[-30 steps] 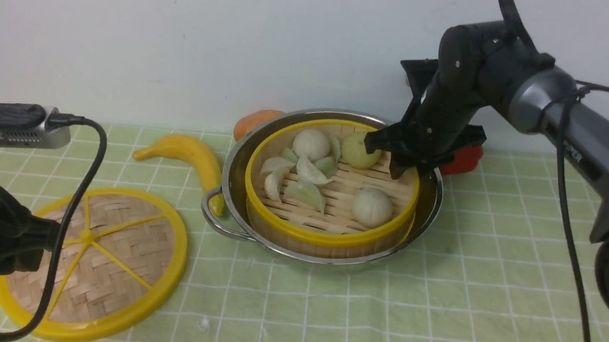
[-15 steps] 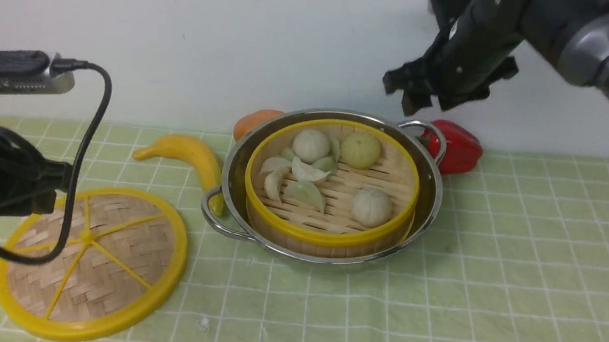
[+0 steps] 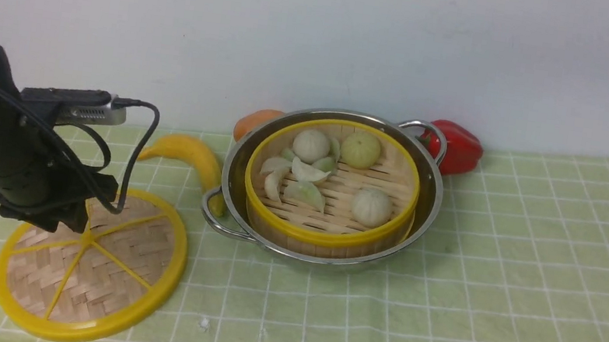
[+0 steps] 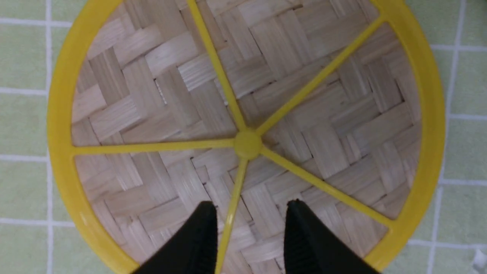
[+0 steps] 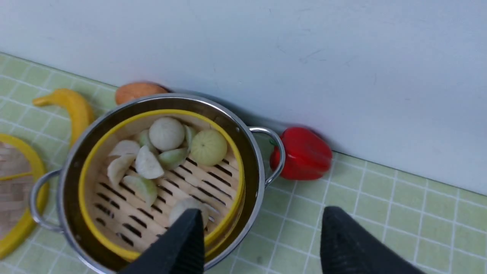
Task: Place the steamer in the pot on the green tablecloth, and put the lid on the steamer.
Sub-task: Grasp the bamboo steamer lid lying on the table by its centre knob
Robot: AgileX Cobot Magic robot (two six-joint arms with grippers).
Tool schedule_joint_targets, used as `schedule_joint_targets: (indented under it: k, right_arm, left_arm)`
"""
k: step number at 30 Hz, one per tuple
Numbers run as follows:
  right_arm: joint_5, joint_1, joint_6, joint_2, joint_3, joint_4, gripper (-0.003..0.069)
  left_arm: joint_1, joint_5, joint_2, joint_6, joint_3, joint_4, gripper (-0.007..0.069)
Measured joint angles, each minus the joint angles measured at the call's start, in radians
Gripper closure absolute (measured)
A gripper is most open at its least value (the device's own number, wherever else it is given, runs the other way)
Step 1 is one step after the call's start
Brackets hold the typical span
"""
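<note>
The steamer point(image 3: 336, 196), with its dumplings and buns, sits inside the pot point(image 3: 435, 195) on the green tablecloth point(image 3: 500, 291). Both also show in the right wrist view, the steamer point(image 5: 152, 205) inside the pot point(image 5: 251, 152). The lid point(image 3: 110, 263) lies flat on the cloth, left of the pot. My left gripper point(image 3: 71, 221) is over the lid's far part. In the left wrist view it point(image 4: 251, 205) is open, its fingers either side of one spoke near the hub of the lid point(image 4: 152, 114). My right gripper point(image 5: 262, 213) is open and empty, high above the pot's right side, and is out of the front view.
A yellow banana point(image 3: 189, 150) lies between lid and pot. A red pepper point(image 3: 460, 147) and an orange thing point(image 3: 255, 119) sit behind the pot against the white wall. A cable point(image 3: 135, 160) loops off the left wrist.
My right arm rose from the steamer's rim and left the front view. My left arm moved right and forward over the lid. Steamer, pot and lid did not move.
</note>
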State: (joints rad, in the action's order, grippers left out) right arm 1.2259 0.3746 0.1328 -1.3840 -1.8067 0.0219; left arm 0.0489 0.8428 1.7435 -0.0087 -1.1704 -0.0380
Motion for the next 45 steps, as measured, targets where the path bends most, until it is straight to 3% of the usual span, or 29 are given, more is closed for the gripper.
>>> schedule_joint_targets:
  k: [7,15,25,31,36,42,45]
  right_arm:
    - [0.002,0.0,0.0,0.429,0.215,-0.013,0.024]
    - [0.005,0.0,0.061,0.68,0.278,-0.013,0.024]
    - [0.005,0.0,0.087,0.717,0.28,-0.013,0.024]
    - [0.005,0.0,0.088,0.717,0.283,-0.014,0.024]
    - [0.005,0.0,0.091,0.717,0.285,-0.015,0.024]
    - [0.005,0.0,0.091,0.717,0.285,-0.015,0.024]
    - [0.005,0.0,0.091,0.717,0.285,-0.015,0.024]
  left_arm:
    - [0.0,-0.074,0.078,0.0,-0.019,-0.004,0.0382]
    - [0.0,-0.117,0.122,0.0,-0.02,-0.003,0.0382]
    - [0.0,-0.117,0.156,-0.003,-0.022,-0.003,0.0386]
    - [0.0,-0.11,0.156,-0.02,-0.026,-0.004,0.0497]
    - [0.0,-0.085,0.152,-0.042,-0.033,0.005,0.0501]
    - [0.0,0.082,0.119,-0.072,-0.138,0.091,0.0501]
    - [-0.001,0.223,0.077,-0.08,-0.317,0.144,0.0501]
